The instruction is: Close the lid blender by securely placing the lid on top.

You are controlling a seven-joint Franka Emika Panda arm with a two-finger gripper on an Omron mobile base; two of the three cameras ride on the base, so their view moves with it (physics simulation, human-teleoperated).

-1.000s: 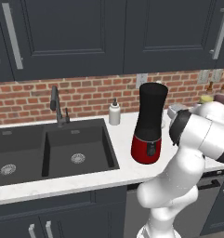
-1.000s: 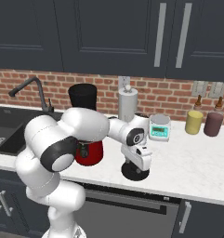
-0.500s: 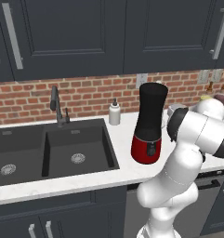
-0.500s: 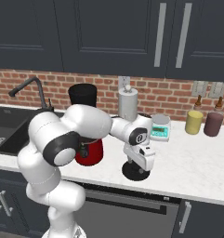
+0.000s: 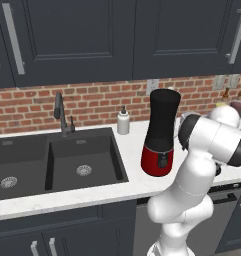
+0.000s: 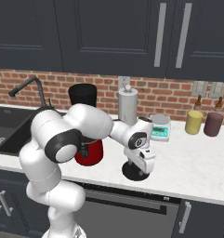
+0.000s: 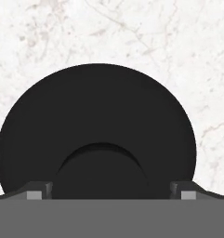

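On the white counter [image 7: 48, 32], the lid [image 7: 97, 125] directly beneath the wide-apart jaws, its knob [image 7: 100, 174] between them.

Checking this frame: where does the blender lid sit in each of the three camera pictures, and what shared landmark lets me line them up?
Left base view: hidden behind the arm, so I can't place it.
Right base view: the lid lies on the white counter, under the open gripper, right of the blender.
Hand view: the lid spans the centre, knob at the bottom between the fingertips.
Shared landmark: the blender, in both base views.
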